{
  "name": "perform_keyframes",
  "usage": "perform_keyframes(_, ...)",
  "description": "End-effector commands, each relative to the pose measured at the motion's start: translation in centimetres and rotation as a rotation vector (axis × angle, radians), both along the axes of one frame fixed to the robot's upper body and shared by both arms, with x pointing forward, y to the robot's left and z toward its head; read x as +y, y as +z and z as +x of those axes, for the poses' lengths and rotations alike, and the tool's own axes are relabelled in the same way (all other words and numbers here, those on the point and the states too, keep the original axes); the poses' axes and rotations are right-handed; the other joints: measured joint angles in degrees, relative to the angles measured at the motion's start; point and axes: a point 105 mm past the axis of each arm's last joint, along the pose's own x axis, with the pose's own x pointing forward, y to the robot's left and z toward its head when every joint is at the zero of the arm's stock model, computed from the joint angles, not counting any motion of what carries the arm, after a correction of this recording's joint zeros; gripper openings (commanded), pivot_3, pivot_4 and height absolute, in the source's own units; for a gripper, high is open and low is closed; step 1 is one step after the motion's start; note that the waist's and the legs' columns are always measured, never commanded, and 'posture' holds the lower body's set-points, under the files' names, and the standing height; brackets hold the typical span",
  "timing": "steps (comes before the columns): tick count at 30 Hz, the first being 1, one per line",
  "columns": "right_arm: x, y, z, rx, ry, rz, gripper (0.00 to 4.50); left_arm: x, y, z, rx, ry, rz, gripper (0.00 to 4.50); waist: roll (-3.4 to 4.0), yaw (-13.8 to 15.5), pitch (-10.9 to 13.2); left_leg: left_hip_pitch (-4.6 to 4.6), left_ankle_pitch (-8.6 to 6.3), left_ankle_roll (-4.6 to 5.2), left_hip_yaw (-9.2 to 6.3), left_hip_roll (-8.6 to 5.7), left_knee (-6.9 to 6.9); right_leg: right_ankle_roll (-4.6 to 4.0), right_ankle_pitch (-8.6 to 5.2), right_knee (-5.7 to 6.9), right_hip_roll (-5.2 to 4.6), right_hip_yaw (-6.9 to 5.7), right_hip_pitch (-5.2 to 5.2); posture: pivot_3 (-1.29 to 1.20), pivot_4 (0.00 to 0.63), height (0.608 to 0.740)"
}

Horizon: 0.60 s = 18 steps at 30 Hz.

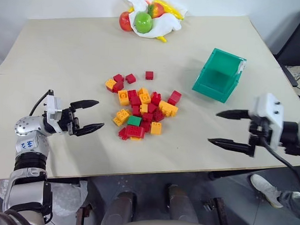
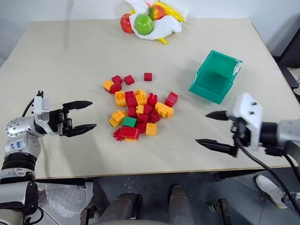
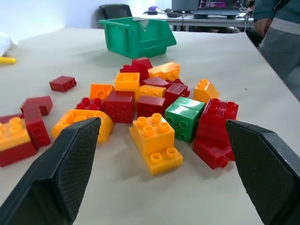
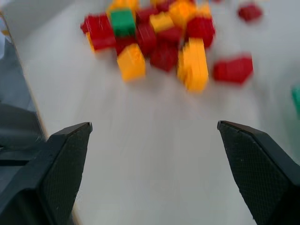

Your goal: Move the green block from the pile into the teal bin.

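Observation:
The green block (image 1: 134, 121) lies in the near side of the pile (image 1: 141, 108) of red and orange bricks in the middle of the table. In the left wrist view the green block (image 3: 184, 117) sits among red and orange bricks. The teal bin (image 1: 219, 75) stands to the right and farther back, tilted, with a white tab on its rim. My left gripper (image 1: 90, 115) is open just left of the pile, pointing at it, holding nothing. My right gripper (image 1: 223, 127) is open over the table to the right of the pile and in front of the bin, holding nothing.
A white cloth with fruit (image 1: 146, 18), among it a round green one and red ones, lies at the table's far edge. The table's front edge (image 1: 153, 172) runs just below both grippers. A person (image 3: 281, 37) stands beyond the table in the left wrist view.

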Motion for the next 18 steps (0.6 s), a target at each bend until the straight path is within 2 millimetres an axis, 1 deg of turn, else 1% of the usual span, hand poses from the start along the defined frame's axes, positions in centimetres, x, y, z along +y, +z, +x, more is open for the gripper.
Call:
perform_keyframes(1,5.6,0.3,2.7,-0.009,-0.002,0.056,4.48,-0.3,0.1,-0.8,-0.033,-0.057,0.004,4.50,-0.03,-0.3,0.0,-0.03,0.00,-0.01,0.00,0.01,0.00,-0.02,0.01,-0.04,0.00,-0.01,-0.01,0.00,0.150,0.740)
perform_keyframes(3,8.9,0.5,3.9,0.006,0.019,0.053,4.48,-0.5,-0.1,-1.0,-0.036,-0.053,-0.008,4.50,0.05,-1.3,0.1,0.00,0.01,-0.05,0.10,0.05,0.00,-0.07,0.06,-0.01,-0.01,0.07,-0.08,0.00,0.150,0.740)
perform_keyframes(4,9.9,0.3,4.5,0.021,0.012,0.037,4.48,-0.5,-0.2,-1.1,-0.038,-0.051,-0.012,4.50,0.06,-1.3,0.1,-0.05,0.07,-0.11,0.07,0.04,-0.03,-0.07,0.06,0.06,-0.02,0.06,-0.17,0.00,0.150,0.740)
perform_keyframes(7,12.0,-0.7,5.8,0.038,-0.003,-0.031,4.48,-0.7,-0.5,-1.2,-0.039,-0.046,-0.018,4.50,0.01,-1.0,0.0,-0.21,0.07,-0.15,-0.28,0.07,-0.08,-0.12,0.04,0.21,0.03,-0.27,-0.21,0.00,0.150,0.740)
perform_keyframes(9,14.7,-1.1,6.7,0.029,0.015,-0.046,4.48,-0.8,-0.5,-1.4,-0.049,-0.030,-0.042,4.50,0.02,-1.4,0.0,-0.30,0.01,-0.03,-0.42,-0.12,-0.02,-0.13,0.04,0.28,-0.11,-0.54,-0.22,0.00,0.150,0.740)
perform_keyframes(11,16.3,-1.6,7.2,0.026,0.021,-0.072,4.48,-0.8,-0.4,-1.5,-0.057,-0.019,-0.055,4.50,0.02,-1.6,0.0,-0.31,-0.03,0.04,-0.38,-0.18,0.02,-0.13,0.05,0.28,-0.19,-0.70,-0.22,0.00,0.150,0.740)
perform_keyframes(14,17.8,-2.7,7.4,0.029,0.044,-0.139,4.48,-0.6,-0.6,-2.0,-0.060,-0.010,-0.055,4.50,0.02,-1.7,0.0,-0.31,-0.05,0.01,-0.45,-0.11,0.00,-0.18,0.04,0.27,-0.29,-1.44,-0.23,0.00,0.150,0.740)
perform_keyframes(16,18.5,-3.2,7.4,0.033,0.057,-0.170,4.48,-0.4,-0.6,-2.3,-0.061,-0.002,-0.053,4.50,0.02,-1.8,0.0,-0.30,-0.05,0.01,-0.46,-0.12,0.01,-0.22,0.06,0.29,-0.33,-1.53,-0.22,0.00,0.150,0.740)
perform_keyframes(18,18.7,-3.4,7.4,0.039,0.058,-0.184,4.48,-0.4,-0.7,-2.5,-0.062,0.002,-0.052,4.50,0.03,-1.8,0.0,-0.30,-0.05,0.00,-0.46,-0.12,0.09,-0.23,0.06,0.30,-0.32,-1.57,-0.19,0.00,0.150,0.740)
